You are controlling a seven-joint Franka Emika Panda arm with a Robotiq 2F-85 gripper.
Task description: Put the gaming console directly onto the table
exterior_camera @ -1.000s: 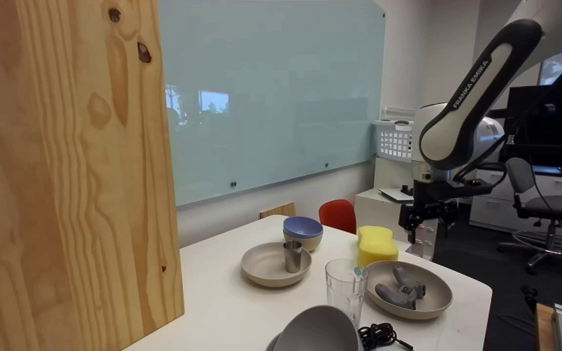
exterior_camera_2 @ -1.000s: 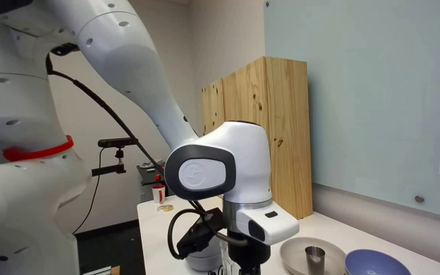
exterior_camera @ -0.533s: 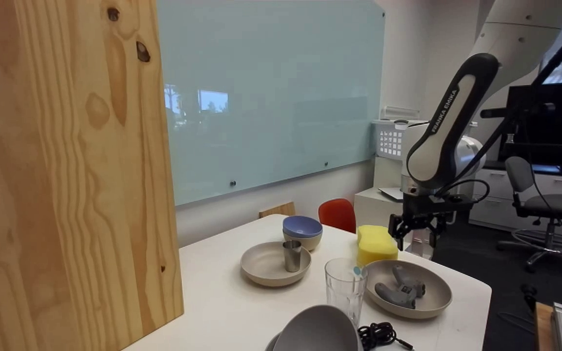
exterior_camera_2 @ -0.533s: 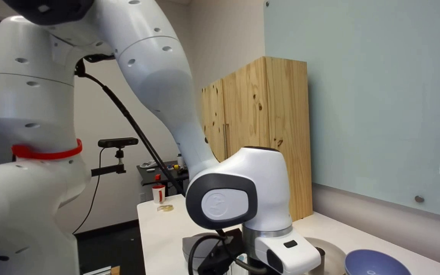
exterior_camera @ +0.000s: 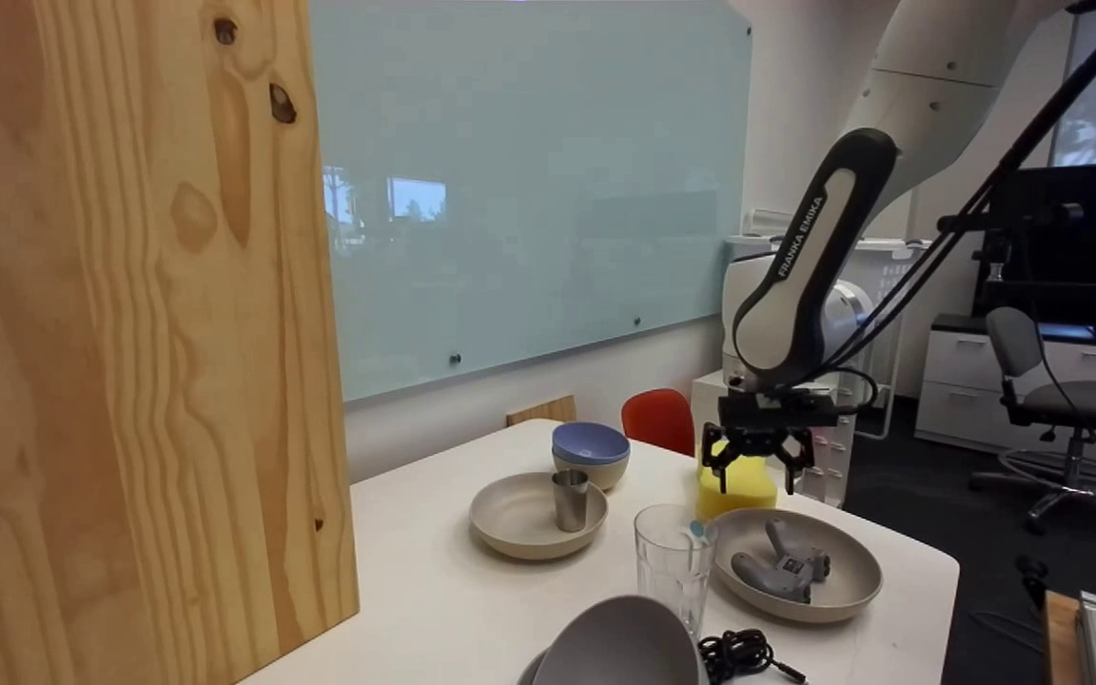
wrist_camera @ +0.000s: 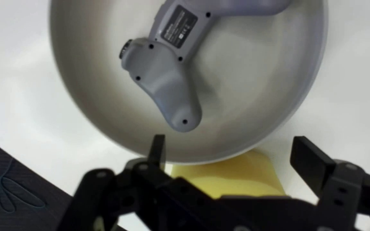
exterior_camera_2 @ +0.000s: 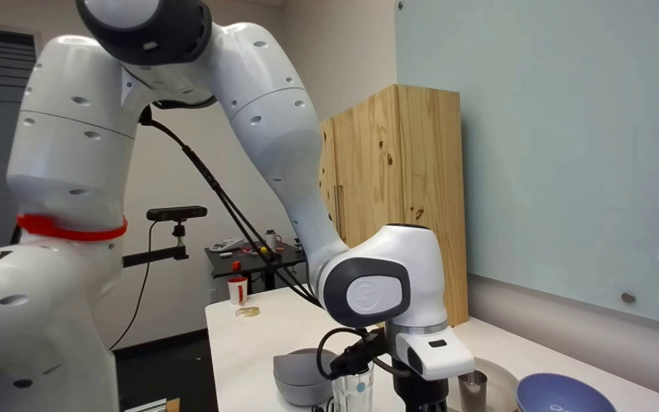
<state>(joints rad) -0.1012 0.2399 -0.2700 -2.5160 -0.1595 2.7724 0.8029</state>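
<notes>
One dark grey, lumpy plastic gamepad (wrist_camera: 178, 77) lies label-up inside a round, shallow, beige-grey bowl (wrist_camera: 252, 96) on the white, round-edged counter (exterior_camera: 453, 614). The black, two-fingered claw (exterior_camera: 756, 491) hangs apart from the gamepad, jaws spread wide. Near the bowl are a yellow, rounded block (wrist_camera: 236, 175) and a clear, faceted drinking glass (exterior_camera: 672, 571).

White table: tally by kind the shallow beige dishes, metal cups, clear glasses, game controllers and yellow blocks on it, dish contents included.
Shallow beige dishes: 2
Metal cup: 1
Clear glass: 1
Game controller: 1
Yellow block: 1
Total: 6
</notes>
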